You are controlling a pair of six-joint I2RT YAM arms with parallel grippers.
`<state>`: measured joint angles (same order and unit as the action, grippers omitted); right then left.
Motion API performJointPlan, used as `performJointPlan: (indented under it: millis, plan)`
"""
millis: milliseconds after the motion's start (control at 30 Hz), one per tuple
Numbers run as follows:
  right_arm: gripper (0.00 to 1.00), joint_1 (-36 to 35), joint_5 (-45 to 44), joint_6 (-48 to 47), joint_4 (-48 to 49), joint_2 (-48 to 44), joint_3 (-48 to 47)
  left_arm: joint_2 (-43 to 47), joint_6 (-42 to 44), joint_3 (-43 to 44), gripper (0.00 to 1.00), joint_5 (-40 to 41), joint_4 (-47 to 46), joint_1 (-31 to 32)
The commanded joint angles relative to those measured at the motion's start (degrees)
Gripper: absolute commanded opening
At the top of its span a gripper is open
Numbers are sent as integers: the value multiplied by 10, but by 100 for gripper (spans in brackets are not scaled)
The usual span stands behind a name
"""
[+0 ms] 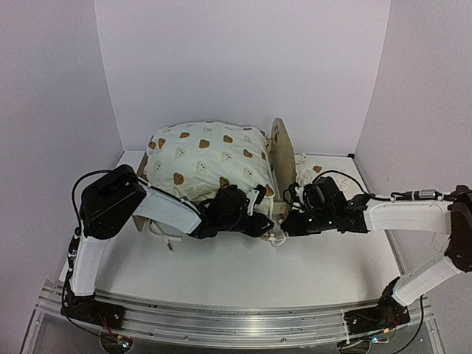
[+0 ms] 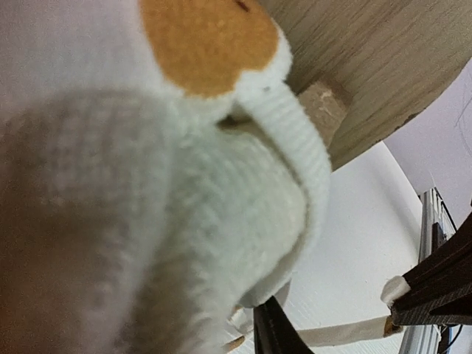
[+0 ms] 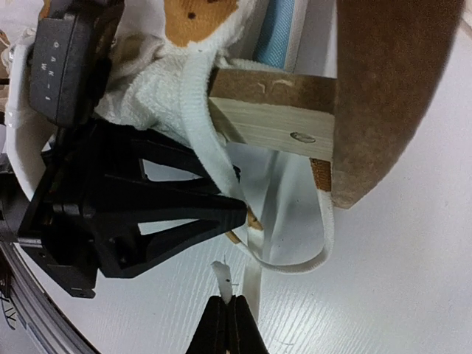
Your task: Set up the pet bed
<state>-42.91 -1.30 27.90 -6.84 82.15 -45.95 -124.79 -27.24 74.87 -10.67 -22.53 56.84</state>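
The pet bed (image 1: 210,158) lies mid-table, its cream bear-print duvet (image 1: 199,151) piled on it and a rounded wooden end board (image 1: 280,155) standing at its right. My left gripper (image 1: 259,223) is at the bed's near right corner, its jaws closing on a white tie string (image 3: 254,247) of the duvet. My right gripper (image 3: 227,318) faces it, shut on the free end of another tie string (image 3: 223,274). In the left wrist view the duvet (image 2: 147,184) fills most of the frame. The pillow (image 1: 310,168) lies behind the end board.
A wooden side rail (image 3: 273,110) and the blue striped base (image 3: 276,33) show beside the end board (image 3: 391,96). White walls enclose the table (image 1: 243,269) on three sides. The aluminium rail (image 1: 236,318) runs along the near edge.
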Motion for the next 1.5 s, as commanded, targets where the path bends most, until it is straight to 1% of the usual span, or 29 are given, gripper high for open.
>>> performJointPlan:
  millis: [0, 33, 67, 167, 200, 267, 300, 400, 500, 600, 700, 833, 900, 1133, 1267, 1300, 1333, 1400, 1467]
  plan:
    - [0, 15, 19, -28, 27, 7, -4, -10, -25, 24, 18, 47, -15, -9]
    - [0, 18, 27, -33, 27, 12, -6, -10, -24, 21, 15, 54, -21, -10]
    - [0, 20, 32, -37, 27, 16, -9, -11, -22, 19, 13, 59, -28, -11]
    - [0, 24, 42, -44, 27, 24, -12, -10, -21, 11, 14, 53, -50, -11]
    - [0, 25, 45, -44, 27, 26, -13, -10, -22, 10, 11, 50, -55, -11]
    - [0, 25, 49, -45, 28, 30, -13, -11, -24, 5, 3, 46, -68, -11]
    - [0, 25, 50, -46, 29, 33, -13, -11, -23, 1, 0, 46, -74, -11]
    - [0, 25, 39, -64, 30, 43, -17, -4, -7, -6, 0, 20, -89, -12]
    - [0, 28, 26, -107, 32, 56, -30, 20, 18, -29, 0, -13, -93, -16]
    - [0, 32, 26, -156, 33, 80, -58, 47, 58, -57, 0, -28, -96, -20]
    - [0, 35, 35, -181, 35, 113, -84, 70, 98, -78, 0, -51, -106, -23]
    - [0, 36, 55, -201, 51, 148, -108, 81, 128, -88, 0, -81, -111, -26]
    - [0, 36, 61, -206, 70, 158, -109, 84, 140, -92, 0, -98, -113, -28]
    - [0, 36, 113, -182, 221, 185, -72, 96, 191, -116, 0, -200, -133, -33]
    - [0, 36, 127, -171, 286, 202, -54, 87, 226, -93, 0, -224, -104, -50]
    - [0, 36, 126, -173, 297, 205, -49, 87, 245, -89, 2, -232, -93, -56]
    - [0, 36, 126, -177, 306, 207, -46, 89, 280, -86, 7, -249, -77, -60]
    - [0, 36, 131, -183, 317, 212, -42, 97, 339, -84, 22, -265, -47, -65]
    - [0, 36, 136, -184, 337, 219, -38, 108, 404, -84, 34, -277, 1, -71]
